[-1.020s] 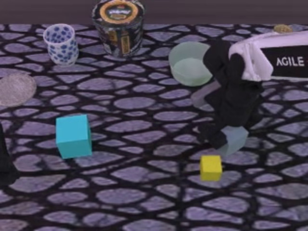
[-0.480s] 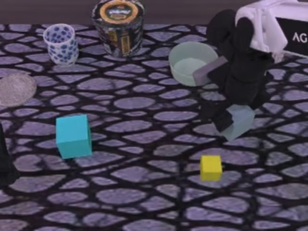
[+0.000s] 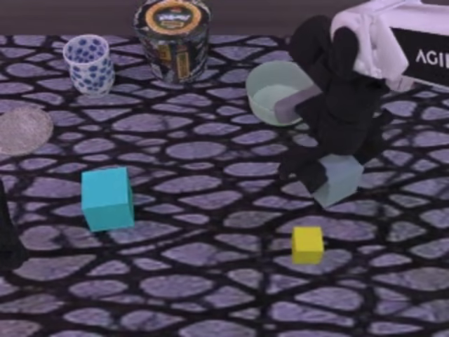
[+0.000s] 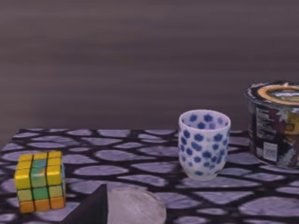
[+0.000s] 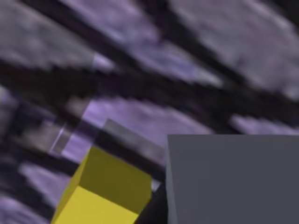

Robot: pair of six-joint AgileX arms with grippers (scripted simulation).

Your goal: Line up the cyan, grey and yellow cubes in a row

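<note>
The cyan cube rests on the table at the left. Lower right of centre sits the small yellow cube, which the right wrist view shows as a yellow cube just below and beside the held one. My right gripper is shut on the grey cube, which hangs above the table up and to the right of the yellow one. In the right wrist view the grey cube fills the corner. My left arm stays parked at the left edge.
Along the back stand a blue-dotted cup, a dark printed tub and a pale green bowl. A grey disc lies at the left edge. The left wrist view shows a colourful puzzle cube.
My right gripper has lifted the grey cube off the table and carried it toward the back, then a little to the left. The cyan and yellow cubes have not moved.
</note>
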